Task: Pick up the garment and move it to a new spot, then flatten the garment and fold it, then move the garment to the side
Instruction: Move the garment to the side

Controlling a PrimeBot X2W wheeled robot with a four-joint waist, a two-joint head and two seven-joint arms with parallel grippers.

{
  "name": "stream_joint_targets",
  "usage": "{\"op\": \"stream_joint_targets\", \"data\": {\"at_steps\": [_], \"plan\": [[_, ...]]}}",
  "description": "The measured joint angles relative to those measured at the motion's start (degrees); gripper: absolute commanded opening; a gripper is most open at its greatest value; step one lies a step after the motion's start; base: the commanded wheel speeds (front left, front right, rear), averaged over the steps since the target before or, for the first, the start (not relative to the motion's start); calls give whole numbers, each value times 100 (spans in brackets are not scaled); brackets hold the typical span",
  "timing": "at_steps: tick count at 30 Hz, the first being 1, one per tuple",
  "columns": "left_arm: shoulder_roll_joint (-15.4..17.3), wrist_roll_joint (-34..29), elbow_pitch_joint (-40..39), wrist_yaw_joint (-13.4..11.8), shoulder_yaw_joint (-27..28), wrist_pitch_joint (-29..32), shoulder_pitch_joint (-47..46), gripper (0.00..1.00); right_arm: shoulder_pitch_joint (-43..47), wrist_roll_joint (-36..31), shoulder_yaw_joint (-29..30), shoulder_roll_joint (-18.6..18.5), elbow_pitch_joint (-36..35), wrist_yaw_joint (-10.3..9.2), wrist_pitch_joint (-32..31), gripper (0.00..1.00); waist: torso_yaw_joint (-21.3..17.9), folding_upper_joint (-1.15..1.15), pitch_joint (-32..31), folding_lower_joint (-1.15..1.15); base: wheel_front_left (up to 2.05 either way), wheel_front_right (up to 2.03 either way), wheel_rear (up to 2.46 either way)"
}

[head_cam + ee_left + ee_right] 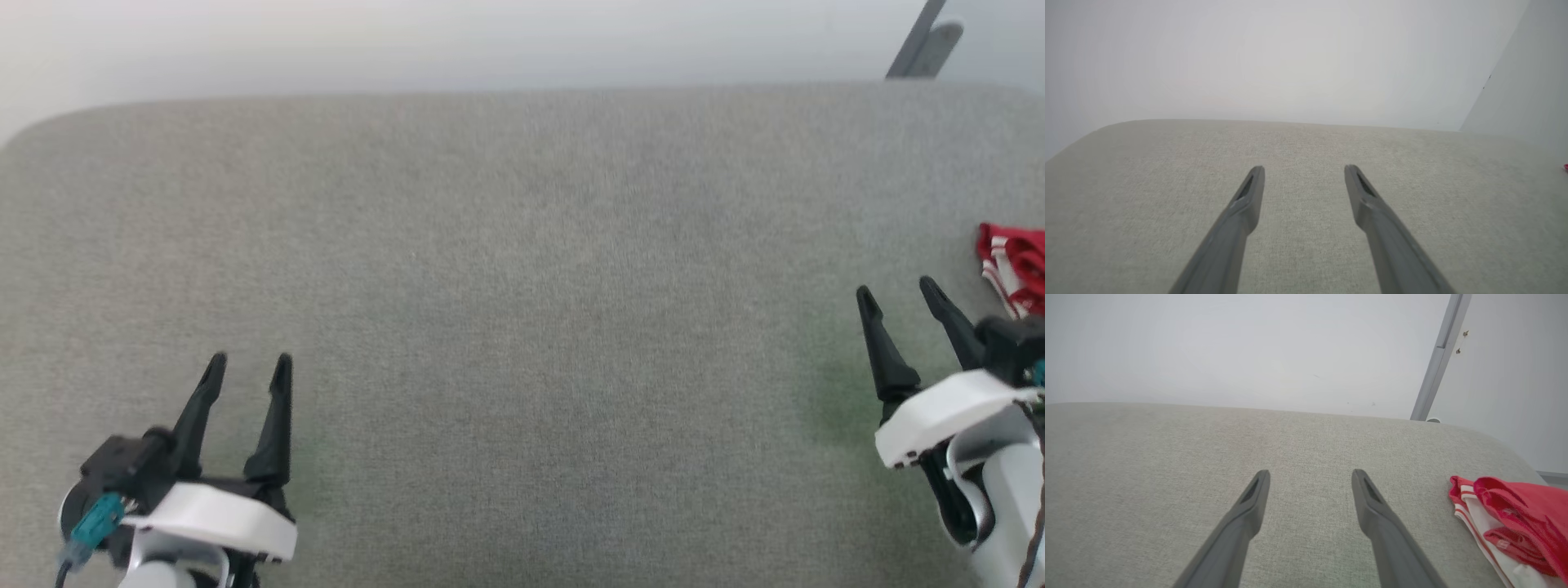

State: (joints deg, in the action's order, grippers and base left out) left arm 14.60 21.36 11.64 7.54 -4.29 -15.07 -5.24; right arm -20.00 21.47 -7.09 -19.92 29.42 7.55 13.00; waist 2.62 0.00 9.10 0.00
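Garment bunched at tabletop right edge; your careless nudge could push it off. Right end effector just beside it, left end effector well apart; both spread, empty.

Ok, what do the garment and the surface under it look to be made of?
The garment looks like thin, slightly shiny synthetic knit, red with white striped trim: it lies in soft, limp folds. The surface looks like matte grey woven upholstery cloth, its fine weave visible; what lies beneath cannot be told.
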Motion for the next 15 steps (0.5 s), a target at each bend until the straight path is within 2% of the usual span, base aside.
{"op": "stream_joint_targets", "data": {"at_steps": [9,15], "plan": [[-205,-100,-359,0,265,0,543,100,712,13,230,136,-851,0,59,100,-14,0,-413,0,0,0,0],[-364,-168,-653,0,417,0,920,100,1246,-143,550,309,-1522,-2,-145,100,-29,0,-581,0,0,0,0]]}}
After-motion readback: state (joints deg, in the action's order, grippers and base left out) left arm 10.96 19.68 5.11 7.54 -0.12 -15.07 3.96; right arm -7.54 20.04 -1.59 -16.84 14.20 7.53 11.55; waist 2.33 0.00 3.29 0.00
